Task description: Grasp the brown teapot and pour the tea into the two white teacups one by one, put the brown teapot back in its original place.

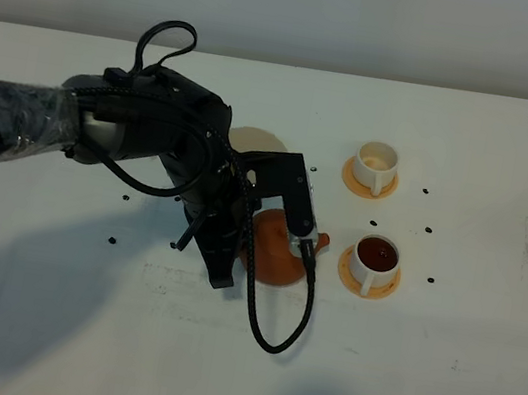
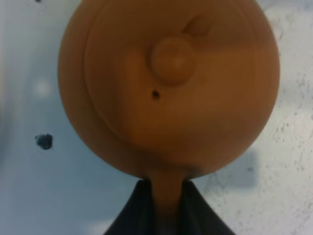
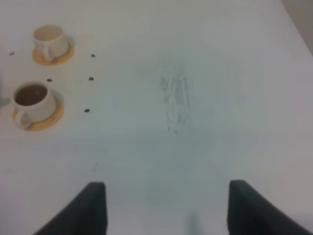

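Starting on the left, we've got the left arm [image 1: 104,125] reaching over the white counter [image 1: 435,388] toward the middle. The left jaws are pinching the side handle of the brown teapot [image 1: 278,249], and the wrist view shows us the lid and knob from above. The teapot is off the cream saucer [image 1: 253,139], which peeks out behind the arm, and its spout points at the near teacup [image 1: 376,255] just beside it. We can't tell if the pot touches the counter. That near teacup holds dark tea; the far teacup [image 1: 376,164] looks empty. Each sits on an orange coaster [image 1: 345,272]. Over on the right, the right jaws are spread wide above the counter with nothing between them.
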### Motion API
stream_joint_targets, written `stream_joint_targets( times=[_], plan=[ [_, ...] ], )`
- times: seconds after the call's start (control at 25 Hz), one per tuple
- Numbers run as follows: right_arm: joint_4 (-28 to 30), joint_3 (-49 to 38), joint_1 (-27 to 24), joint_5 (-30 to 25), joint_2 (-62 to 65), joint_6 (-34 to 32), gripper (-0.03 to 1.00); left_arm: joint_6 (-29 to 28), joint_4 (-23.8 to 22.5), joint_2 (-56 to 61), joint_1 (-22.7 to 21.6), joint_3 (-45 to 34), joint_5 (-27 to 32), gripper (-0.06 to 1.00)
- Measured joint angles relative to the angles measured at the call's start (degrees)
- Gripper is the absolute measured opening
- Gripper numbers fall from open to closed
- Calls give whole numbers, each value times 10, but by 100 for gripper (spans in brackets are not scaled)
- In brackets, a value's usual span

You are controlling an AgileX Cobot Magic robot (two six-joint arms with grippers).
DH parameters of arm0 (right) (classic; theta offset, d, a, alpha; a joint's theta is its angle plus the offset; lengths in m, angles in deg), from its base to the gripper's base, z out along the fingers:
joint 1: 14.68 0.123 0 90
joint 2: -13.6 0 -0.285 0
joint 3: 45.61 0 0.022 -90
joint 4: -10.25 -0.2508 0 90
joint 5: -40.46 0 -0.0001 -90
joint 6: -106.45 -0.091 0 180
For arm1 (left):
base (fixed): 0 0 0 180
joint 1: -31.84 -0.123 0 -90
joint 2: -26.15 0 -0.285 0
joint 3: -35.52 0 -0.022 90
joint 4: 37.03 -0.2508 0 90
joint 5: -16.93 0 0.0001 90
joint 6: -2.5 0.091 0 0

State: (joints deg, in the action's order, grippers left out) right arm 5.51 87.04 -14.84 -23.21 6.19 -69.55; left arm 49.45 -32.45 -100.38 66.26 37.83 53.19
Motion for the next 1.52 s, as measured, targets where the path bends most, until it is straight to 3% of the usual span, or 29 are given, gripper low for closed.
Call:
stream_joint_targets(
  times=[0.6, 0.84, 1.2, 1.52],
  plan=[
    [0, 0, 0, 0, 0, 0, 51, 1, -2, 21, 0, 0, -29, 8],
    [0, 0, 0, 0, 0, 0, 51, 2, -34, 74, -4, 3, -60, 8],
    [0, 0, 0, 0, 0, 0, 51, 3, -62, 77, -52, 62, -74, 8],
    [0, 0, 0, 0, 0, -1, 51, 21, -102, 23, -57, 159, -83, 8]
  ],
)
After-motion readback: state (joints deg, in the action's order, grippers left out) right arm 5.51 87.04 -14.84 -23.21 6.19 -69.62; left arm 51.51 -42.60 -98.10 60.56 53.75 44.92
